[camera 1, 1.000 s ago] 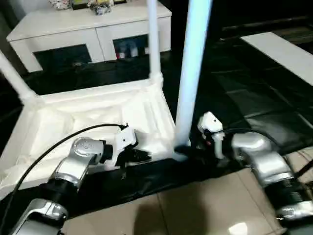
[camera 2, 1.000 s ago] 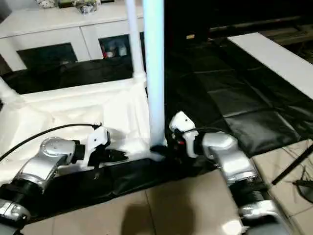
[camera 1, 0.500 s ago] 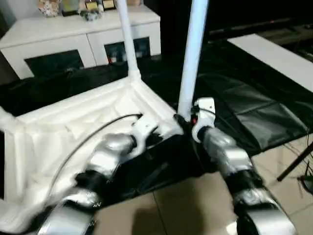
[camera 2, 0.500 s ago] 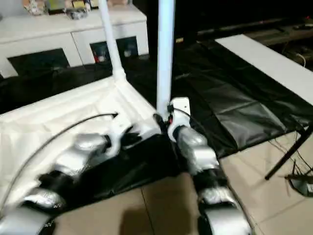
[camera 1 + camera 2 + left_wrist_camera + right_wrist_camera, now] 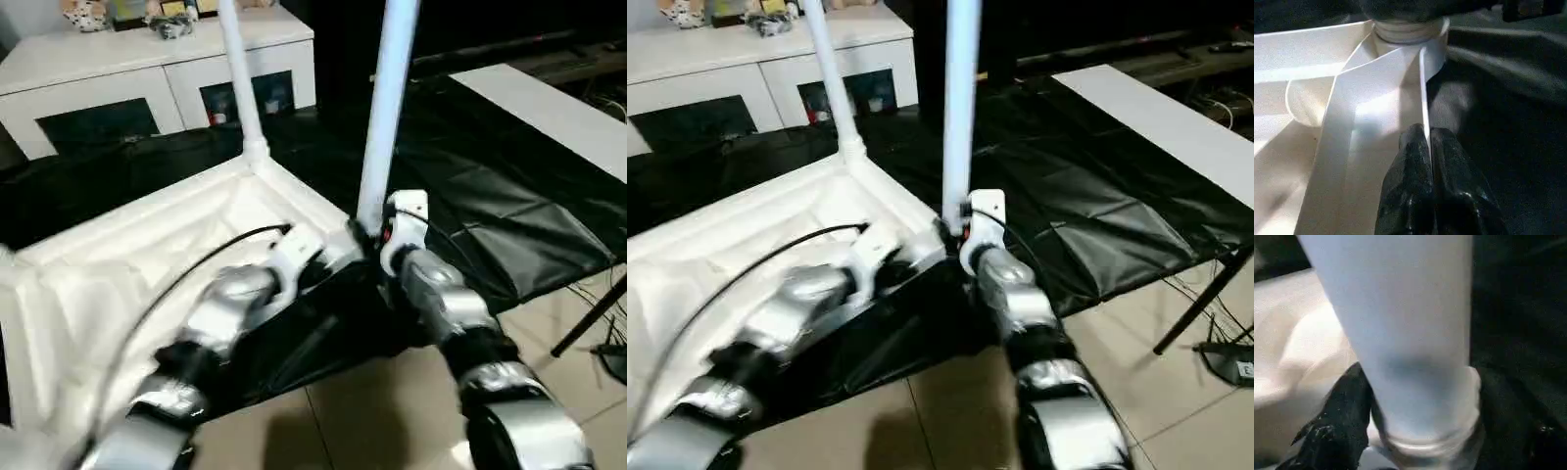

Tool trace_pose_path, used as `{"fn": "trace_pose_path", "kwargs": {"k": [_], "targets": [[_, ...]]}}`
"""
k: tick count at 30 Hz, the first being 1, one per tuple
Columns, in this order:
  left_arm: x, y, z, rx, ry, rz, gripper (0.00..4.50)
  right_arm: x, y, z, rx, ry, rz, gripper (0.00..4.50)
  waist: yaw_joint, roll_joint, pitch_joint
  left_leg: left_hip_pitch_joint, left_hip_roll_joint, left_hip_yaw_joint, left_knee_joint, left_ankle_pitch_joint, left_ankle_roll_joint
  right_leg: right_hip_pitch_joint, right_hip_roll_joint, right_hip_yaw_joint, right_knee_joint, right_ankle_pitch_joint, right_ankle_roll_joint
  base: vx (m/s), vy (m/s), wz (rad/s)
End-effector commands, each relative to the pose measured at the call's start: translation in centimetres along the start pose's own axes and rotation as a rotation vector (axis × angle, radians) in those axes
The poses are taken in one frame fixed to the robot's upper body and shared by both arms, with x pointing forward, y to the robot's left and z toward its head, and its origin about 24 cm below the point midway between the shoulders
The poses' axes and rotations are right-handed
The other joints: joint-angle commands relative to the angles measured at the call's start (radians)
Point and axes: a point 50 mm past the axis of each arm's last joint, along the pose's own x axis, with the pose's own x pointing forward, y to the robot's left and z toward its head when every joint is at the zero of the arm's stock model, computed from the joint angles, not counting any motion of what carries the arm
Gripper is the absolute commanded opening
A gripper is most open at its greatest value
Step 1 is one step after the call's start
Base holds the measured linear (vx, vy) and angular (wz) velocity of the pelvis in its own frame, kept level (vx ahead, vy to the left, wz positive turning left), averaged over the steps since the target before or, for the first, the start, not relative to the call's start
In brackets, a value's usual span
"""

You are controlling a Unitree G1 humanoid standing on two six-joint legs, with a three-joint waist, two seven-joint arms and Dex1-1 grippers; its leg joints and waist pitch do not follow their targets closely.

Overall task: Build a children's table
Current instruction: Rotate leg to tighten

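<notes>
Leg-fitting step. Left gripper (image 5: 1426,161) pinched on white plastic tabletop rim (image 5: 1423,88); right gripper (image 5: 1415,431) straddles white tubular leg (image 5: 377,166), grip unclear. Next: seat leg, socket at 12 o'clock.

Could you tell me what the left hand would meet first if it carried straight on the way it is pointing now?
Probably the corner socket holding the near leg. The left hand is pinched on the tabletop's raised rim and points along it toward that corner; the rim ahead looks free, though depth is hard to judge.
</notes>
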Motion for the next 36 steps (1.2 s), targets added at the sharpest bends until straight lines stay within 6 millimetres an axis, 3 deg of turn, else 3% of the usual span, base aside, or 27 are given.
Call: {"fn": "trace_pose_path", "kwargs": {"k": [1, 2, 3, 7, 10, 11, 13, 17, 20, 24, 27, 36], "targets": [[-0.3, -1.0, -0.6, 0.035, 0.001, -0.122, 0.00, -0.4, 1.0, 0.0, -0.104, 0.029, 0.155, 3.49, 0.012, -0.017, -0.058, 0.010, 0.033, -0.015, -0.071, -0.276, 0.083, 0.043, -0.024, 0.012, -0.061, -0.206, -0.234, 0.000, 0.000, 0.00], [-0.7, -1.0, -0.8, 0.039, 0.001, -0.140, 0.00, -0.9, 0.9, -0.1, -0.151, 0.038, 0.210, 3.49, 0.013, -0.016, -0.059, 0.011, 0.035, -0.013, -0.069, -0.262, 0.085, 0.042, -0.024, 0.014, -0.058, -0.184, -0.238, 0.000, 0.000, 0.00], [-1.1, -1.0, -1.1, 0.039, 0.003, -0.162, 0.00, -1.6, 0.7, -0.2, -0.203, 0.057, 0.285, 3.49, 0.026, -0.016, -0.061, 0.013, 0.039, -0.011, -0.066, -0.226, 0.091, 0.047, -0.022, 0.012, -0.051, -0.129, -0.248, 0.000, 0.000, 0.00], [-2.6, -1.0, -1.6, 0.038, 0.003, -0.247, 0.00, -4.0, 0.0, -0.6, -0.327, 0.118, 0.477, 3.49, 0.039, -0.019, -0.061, 0.014, 0.040, -0.007, -0.062, -0.185, 0.113, 0.047, -0.023, 0.013, -0.044, -0.080, -0.270, 0.000, 0.000, 0.00], [-3.3, -0.9, -1.8, 0.040, 0.002, -0.285, 0.00, -5.2, -0.6, -0.7, -0.371, 0.159, 0.551, 3.49, 0.049, -0.018, -0.056, 0.016, 0.041, -0.005, -0.064, -0.221, 0.111, 0.045, -0.024, 0.015, -0.049, -0.143, -0.262, 0.000, 0.000, 0.00], [-3.6, -0.8, -1.8, 0.043, 0.005, -0.298, 0.00, -5.8, -1.0, -0.7, -0.388, 0.181, 0.581, 3.49, 0.051, -0.018, -0.053, 0.019, 0.043, -0.006, -0.069, -0.267, 0.089, 0.041, -0.024, 0.018, -0.055, -0.210, -0.250, 0.000, 0.000, 0.00], [-4.0, -0.5, -1.8, 0.046, 0.007, -0.307, 0.00, -6.3, -1.3, -0.6, -0.411, 0.198, 0.608, 3.49, 0.050, -0.018, -0.050, 0.021, 0.044, -0.006, -0.073, -0.299, 0.067, 0.038, -0.024, 0.019, -0.058, -0.247, -0.243, 0.000, 0.000, 0.00], [-4.1, -0.4, -1.8, 0.049, 0.006, -0.311, 0.00, -6.3, -1.3, -0.2, -0.403, 0.185, 0.618, 3.49, 0.046, -0.020, -0.051, 0.020, 0.042, -0.008, -0.075, -0.309, 0.047, 0.037, -0.023, 0.022, -0.058, -0.246, -0.236, 0.000, 0.000, 0.00], [-4.2, -0.4, -1.8, 0.049, 0.003, -0.318, 0.00, -6.1, -0.8, 0.3, -0.379, 0.156, 0.646, 3.49, 0.048, -0.021, -0.054, 0.020, 0.042, -0.007, -0.072, -0.283, 0.056, 0.039, -0.023, 0.022, -0.055, -0.210, -0.243, 0.000, 0.000, 0.00], [-4.3, -0.4, -1.7, 0.046, -0.001, -0.329, 0.00, -6.2, -0.6, 0.4, -0.364, 0.153, 0.684, 3.09, 0.052, -0.023, -0.056, 0.016, 0.041, -0.005, -0.065, -0.223, 0.087, 0.042, -0.025, 0.020, -0.050, -0.164, -0.258, 0.000, 0.000, 0.00], [-4.3, -0.5, -1.8, 0.044, 0.000, -0.334, 0.00, -6.3, -0.6, 0.3, -0.361, 0.158, 0.692, 2.79, 0.051, -0.023, -0.056, 0.017, 0.041, -0.005, -0.065, -0.217, 0.090, 0.042, -0.024, 0.019, -0.049, -0.163, -0.260, 0.000, 0.000, 0.00], [-4.3, -0.7, -2.1, 0.041, 0.009, -0.340, 0.00, -6.4, -0.7, -0.3, -0.328, 0.163, 0.676, 2.70, 0.051, -0.022, -0.056, 0.019, 0.042, -0.006, -0.066, -0.233, 0.079, 0.041, -0.024, 0.020, -0.050, -0.176, -0.258, 0.000, 0.000, 0.00]]}}
